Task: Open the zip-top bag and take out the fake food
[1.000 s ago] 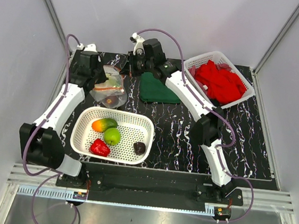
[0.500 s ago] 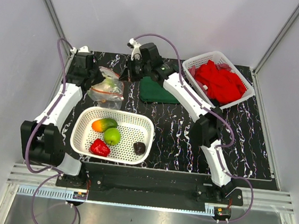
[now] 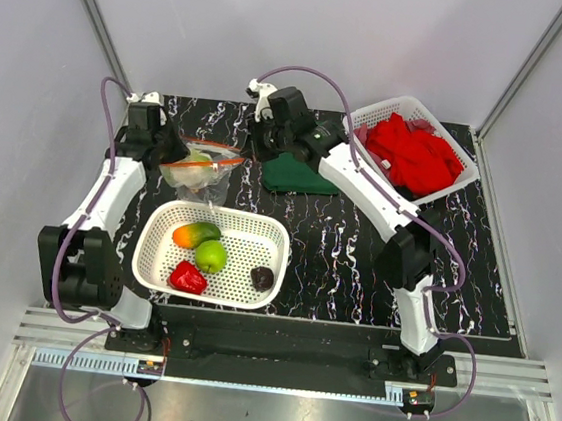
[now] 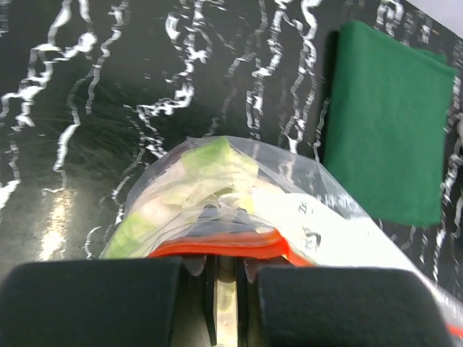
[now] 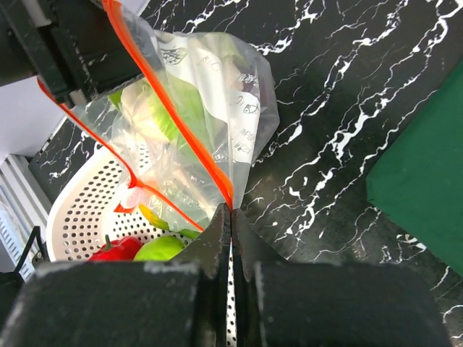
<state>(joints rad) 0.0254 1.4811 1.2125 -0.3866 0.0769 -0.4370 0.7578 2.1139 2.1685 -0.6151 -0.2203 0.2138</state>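
Left fingers (image 4: 101, 300), right fingers (image 5: 215, 242) both clamped tight on zip-top bag (image 3: 200, 170) rim.

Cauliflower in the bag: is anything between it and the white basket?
Only the zip-top bag itself: the cauliflower sits inside it, hung by its zip strip between the left gripper and right gripper, by the white basket's far rim.

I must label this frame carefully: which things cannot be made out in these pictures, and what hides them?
Left wrist view: the food inside the zip-top bag is only green-white patches behind crinkled plastic.
Left wrist view: the bag's right end is cut off by the frame edge.
Right wrist view: the label print is too small to read.
Top view: the dark piece in the white basket is too small to name.
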